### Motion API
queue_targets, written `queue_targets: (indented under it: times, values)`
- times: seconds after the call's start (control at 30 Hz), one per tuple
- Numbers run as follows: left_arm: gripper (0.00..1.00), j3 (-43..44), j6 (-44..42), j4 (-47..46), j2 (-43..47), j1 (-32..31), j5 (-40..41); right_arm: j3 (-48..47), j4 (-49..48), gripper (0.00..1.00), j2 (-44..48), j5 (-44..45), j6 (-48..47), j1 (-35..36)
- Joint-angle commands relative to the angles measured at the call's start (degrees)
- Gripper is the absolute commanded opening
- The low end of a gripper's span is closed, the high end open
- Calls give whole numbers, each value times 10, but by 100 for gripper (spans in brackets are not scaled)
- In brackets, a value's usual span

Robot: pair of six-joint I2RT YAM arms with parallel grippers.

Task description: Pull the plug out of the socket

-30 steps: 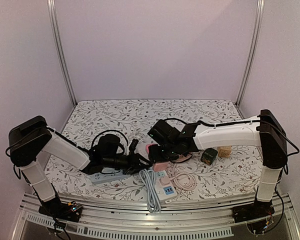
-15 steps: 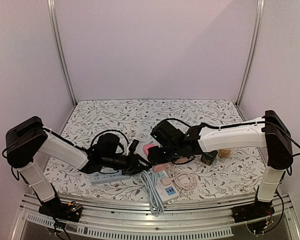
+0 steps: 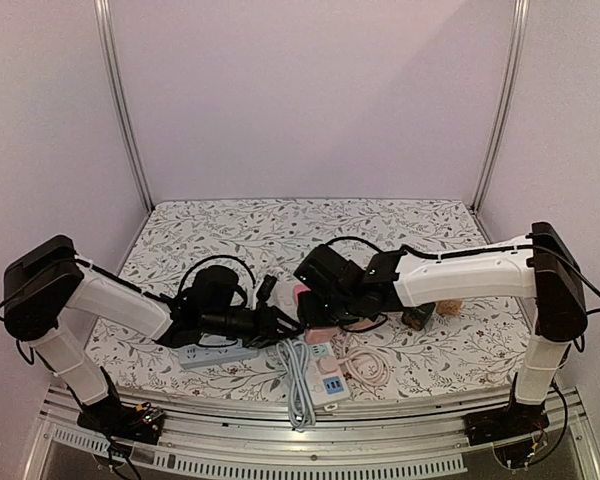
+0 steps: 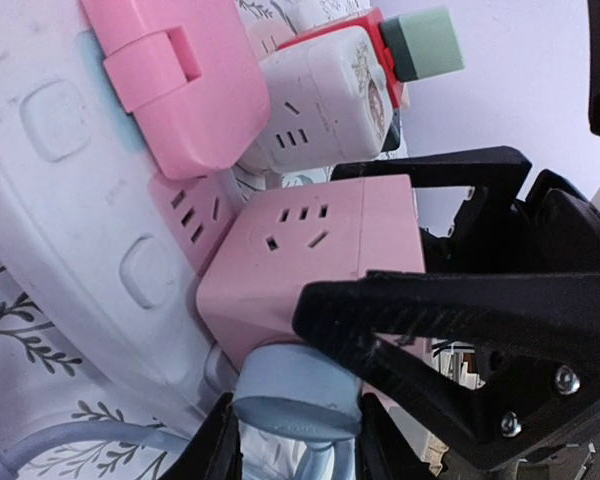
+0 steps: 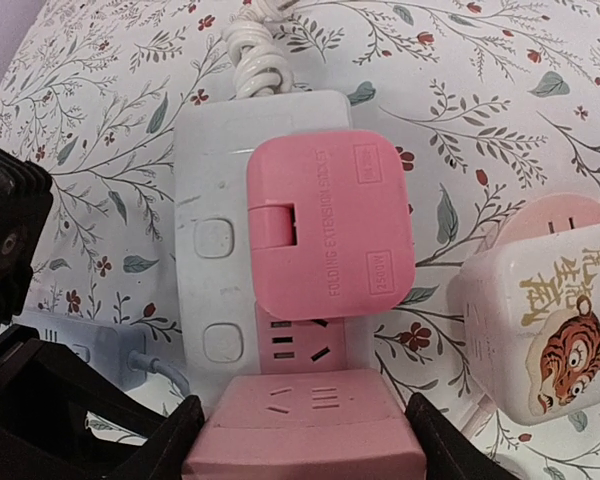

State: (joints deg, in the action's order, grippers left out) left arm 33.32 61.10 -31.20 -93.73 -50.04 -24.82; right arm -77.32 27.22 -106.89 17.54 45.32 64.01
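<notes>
Grey-blue plug (image 4: 298,395) seated in pink cube socket (image 4: 320,250), cube touching white pwr strip (image 4: 60,230)

Both arms are reaching in low over the floral tablecloth (image 3: 280,225) and meeting near its middle. The left gripper (image 3: 283,328) and the right gripper (image 3: 315,308) are sitting almost nose to nose, with a pink socket block (image 3: 300,296) showing just beside the right one. A grey cord (image 3: 298,385) is running toward the near edge alongside a white power strip (image 3: 327,376); its plug is hidden under the left gripper. A dark green cube (image 3: 417,317) is lying beside the right forearm.
</notes>
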Motion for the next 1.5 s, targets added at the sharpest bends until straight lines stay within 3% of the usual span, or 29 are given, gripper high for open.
queue_targets:
  times: [0.0, 0.17, 0.5, 0.67, 1.0, 1.17, 1.27, 1.47]
  values:
    - [4, -21, 2, 35, 6, 6, 24, -17, 52, 0, 16, 67, 15, -12]
    - [4, -20, 11, 9, -7, 14, -4, 36, -70, 0, 39, -36, -46, -12]
    - [4, -15, -9, 12, -4, 30, -34, 101, -149, 0, 97, -124, -145, -11]
    - [3, -14, -4, 10, -7, 29, -23, 86, -136, 0, 96, -88, -126, -12]
    - [1, 24, -35, 94, 28, 7, 27, 8, 40, 0, 46, 58, -33, -11]
    - [1, 26, -36, 100, 29, 0, 34, 3, 45, 0, 43, 56, -23, -11]
    - [5, 26, -36, 100, 26, 0, 32, 15, 2, 0, 55, 12, -39, -11]
    - [29, 32, -36, 98, 16, -3, 18, 24, -45, 0, 89, -36, -56, -11]
